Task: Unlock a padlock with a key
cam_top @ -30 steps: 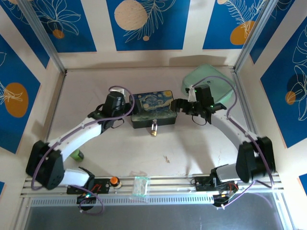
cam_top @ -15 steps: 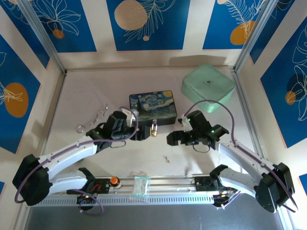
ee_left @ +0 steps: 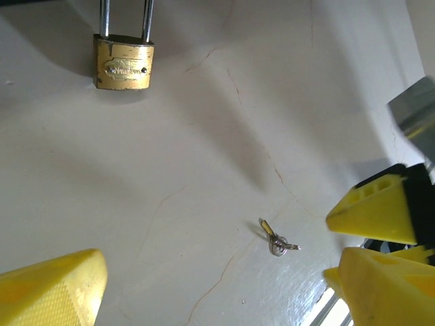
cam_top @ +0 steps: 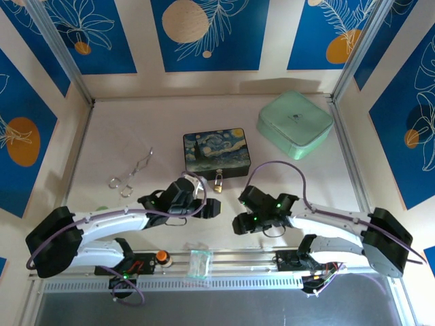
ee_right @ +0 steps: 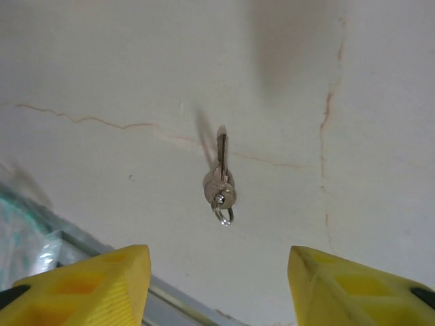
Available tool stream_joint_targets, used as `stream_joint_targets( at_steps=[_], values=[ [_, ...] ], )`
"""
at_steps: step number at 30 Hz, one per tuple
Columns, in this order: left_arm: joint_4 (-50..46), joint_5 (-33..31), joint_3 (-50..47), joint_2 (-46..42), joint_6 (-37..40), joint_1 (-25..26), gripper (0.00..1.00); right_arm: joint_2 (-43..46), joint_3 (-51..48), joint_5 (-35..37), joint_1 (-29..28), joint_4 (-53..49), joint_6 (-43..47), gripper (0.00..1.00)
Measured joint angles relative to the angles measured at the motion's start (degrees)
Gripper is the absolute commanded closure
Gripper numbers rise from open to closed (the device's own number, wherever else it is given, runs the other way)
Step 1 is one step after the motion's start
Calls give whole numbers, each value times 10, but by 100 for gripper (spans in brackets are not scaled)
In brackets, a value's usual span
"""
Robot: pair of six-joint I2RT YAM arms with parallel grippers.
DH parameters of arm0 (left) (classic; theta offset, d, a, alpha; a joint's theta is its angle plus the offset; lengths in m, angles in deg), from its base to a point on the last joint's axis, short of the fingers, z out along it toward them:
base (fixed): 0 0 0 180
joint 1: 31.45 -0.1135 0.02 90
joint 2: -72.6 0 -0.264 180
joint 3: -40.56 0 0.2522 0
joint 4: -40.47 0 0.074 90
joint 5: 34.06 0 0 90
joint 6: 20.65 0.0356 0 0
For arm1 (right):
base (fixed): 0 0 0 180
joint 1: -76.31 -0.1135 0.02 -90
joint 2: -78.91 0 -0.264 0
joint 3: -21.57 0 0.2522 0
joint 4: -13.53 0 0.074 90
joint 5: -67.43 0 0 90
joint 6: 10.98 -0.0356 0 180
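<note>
Looking at your bench from above: pale top with hairline cracks, both arms reaching inward over the near half. The left arm comes in from the left and the right arm from the right, so the wrists end up close together near the centre.

Mint-green case sits at the far right, lid on, well apart from everything else. Painted box with the starry-night lid is at centre, lid down.

Left pincer: jaws wide apart, nothing held. It hangs just on your side of the painted box and near the padlock, not touching it.

Right pincer: jaws apart with a clear gap, nothing gripped. It hangs over bare bench, close beside the left pincer.

Small clear bag lies on the near rail between the two arm bases.

Padlock: brass body at the near front face of the painted box, with its shackle pointing toward the box. The left wrist view cuts off the top of the shackle, so you can't tell whether it is hooked through anything or whether it is latched.

Key: lies flat on the bench with a small ring on its head. It is in line with the gap of the right pincer but past the fingertips, with no contact. It is well apart from the padlock.
</note>
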Motion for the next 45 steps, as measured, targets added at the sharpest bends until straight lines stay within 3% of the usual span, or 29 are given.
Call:
stream_joint_targets(
  at_steps=[14, 22, 26, 45],
  values=[
    [11, -34, -28, -10, -22, 4, 12, -109, 34, 64, -53, 14, -29, 60],
    [11, -49, -34, -20, -27, 4, 12, -150, 66, 86, -59, -23, -31, 72],
    [11, -51, -39, -20, -28, 4, 12, -162, 80, 99, -62, -44, -35, 87],
    [54, -55, -56, -17, -48, 4, 14, -127, 49, 55, -17, -15, -14, 91]
  ],
)
